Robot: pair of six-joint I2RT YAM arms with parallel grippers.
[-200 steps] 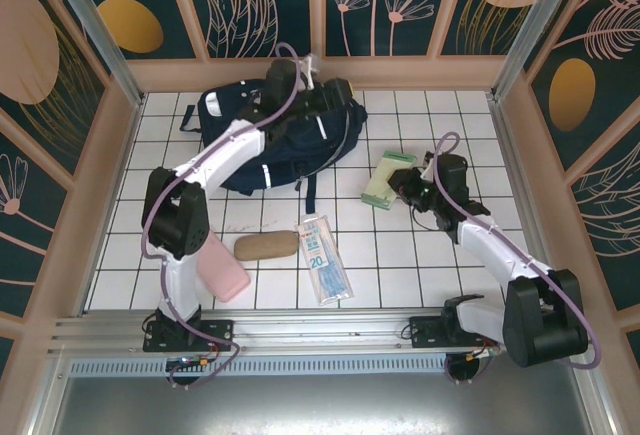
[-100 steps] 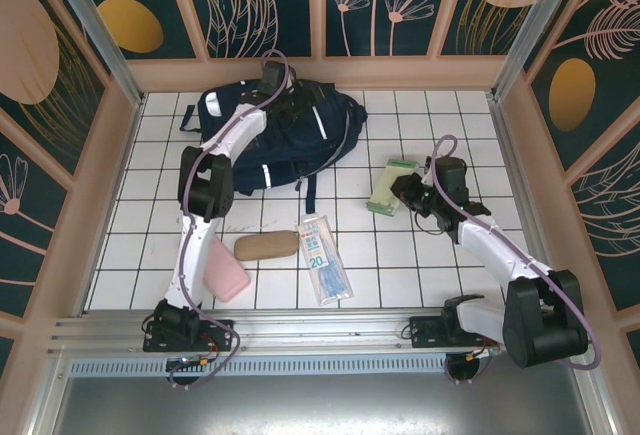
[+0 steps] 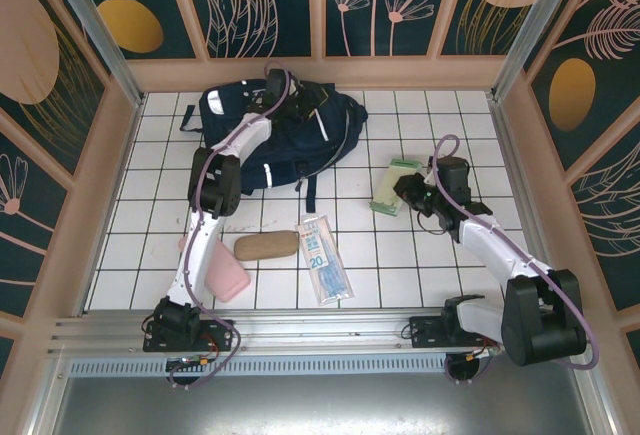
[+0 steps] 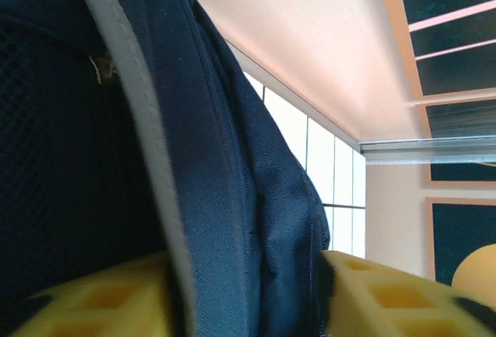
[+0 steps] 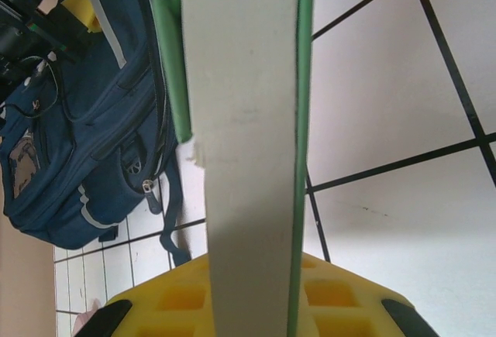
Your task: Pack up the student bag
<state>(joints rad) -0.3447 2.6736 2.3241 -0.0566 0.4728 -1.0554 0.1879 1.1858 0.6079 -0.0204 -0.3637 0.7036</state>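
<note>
The student bag (image 3: 270,135), navy with white stripes, lies at the back of the tiled floor. My left gripper (image 3: 288,97) is at its top far edge. In the left wrist view the yellow fingers (image 4: 387,294) stand apart with a fold of the bag's navy fabric (image 4: 225,166) between them, so it is open. My right gripper (image 3: 412,193) is shut on a green-covered book (image 3: 392,187), held tilted just above the tiles to the right of the bag. The right wrist view shows the book's page edge (image 5: 244,120) between the fingers, and the bag (image 5: 85,135) lies beyond it.
A brown pouch (image 3: 266,245), a pink case (image 3: 222,275) and a clear packet with blue print (image 3: 324,255) lie on the near tiles. Wooden walls (image 3: 320,73) close in the floor at the back and sides.
The left arm is still stretched out over the bag, and its jaws are open around the fabric at the top edge. The right gripper has tipped the green book more on edge and shifted it slightly.
</note>
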